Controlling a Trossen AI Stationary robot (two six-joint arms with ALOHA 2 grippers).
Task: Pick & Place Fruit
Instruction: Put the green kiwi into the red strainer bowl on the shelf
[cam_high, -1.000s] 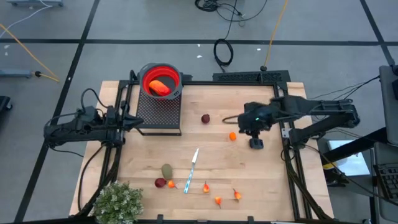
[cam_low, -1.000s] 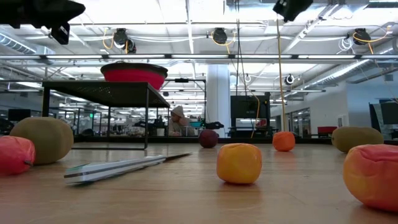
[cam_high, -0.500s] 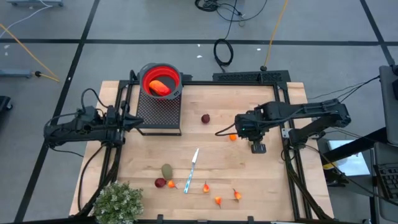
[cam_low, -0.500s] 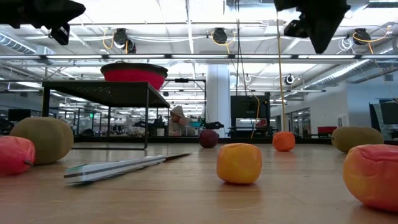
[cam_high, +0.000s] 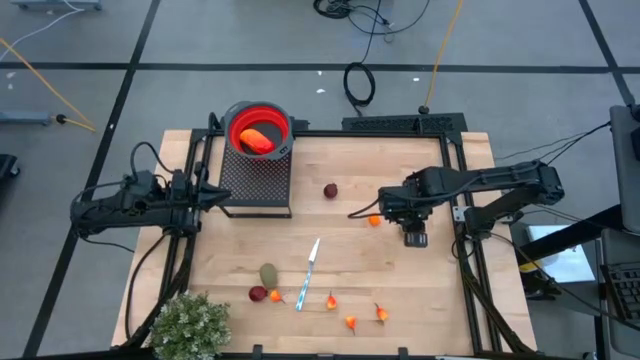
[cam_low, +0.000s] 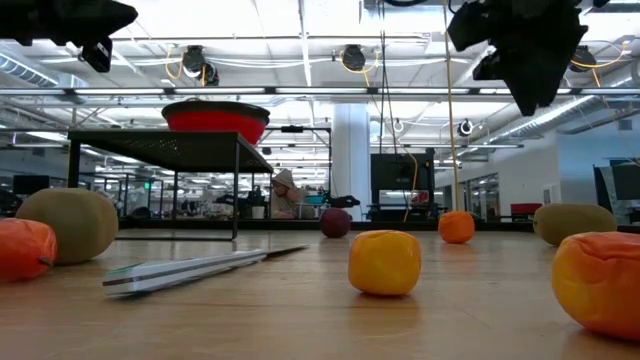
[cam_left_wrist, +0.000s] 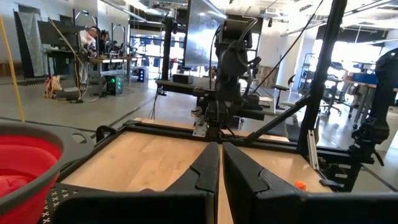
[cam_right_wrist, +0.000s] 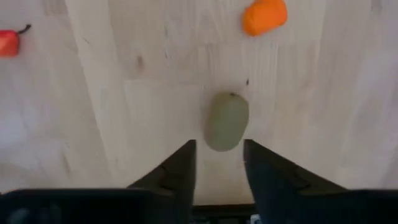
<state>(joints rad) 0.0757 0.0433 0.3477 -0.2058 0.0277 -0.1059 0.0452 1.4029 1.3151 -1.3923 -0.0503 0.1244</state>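
Right gripper (cam_right_wrist: 217, 163) points straight down over the right half of the table (cam_high: 440, 300), fingers parted, nothing between them. In the right wrist view an olive-brown oval fruit (cam_right_wrist: 226, 121) lies on the wood just ahead of the fingertips (cam_right_wrist: 185, 152), centred on the gap, not touching either finger. An orange ball (cam_right_wrist: 264, 16) sits further out past the oval, apart from it. A small red bit (cam_right_wrist: 9, 42) is off to one side, well apart.

High view: right gripper (cam_high: 400, 203) is above the board just beside the orange ball (cam_high: 374, 220); the oval is hidden under the arm there. Low view: right gripper (cam_low: 525, 55) hangs above the table, clear of the surface, orange ball (cam_low: 456, 227) below it and the olive oval (cam_low: 574, 222) near that.

Left gripper (cam_left_wrist: 221, 167) is pinched closed, holding nothing, parked at the left edge beside the mesh stand (cam_high: 256, 180). Left gripper in the high view (cam_high: 212, 196) is touching no fruit.

Rest of the fruit:
- elongated orange-red fruit (cam_high: 255, 139) in the red bowl (cam_high: 283, 117) at the back of the stand
- dark-red ball (cam_high: 331, 190) mid-table, left of the right gripper
- second olive oval (cam_high: 268, 274) with a dark-red ball (cam_high: 258, 294) just beside it, front left
- small red-orange bits (cam_high: 351, 322) along the front

Knife (cam_high: 308, 272) lies between the front-left group and the centre. Plant (cam_high: 188, 325) is at the front-left corner.
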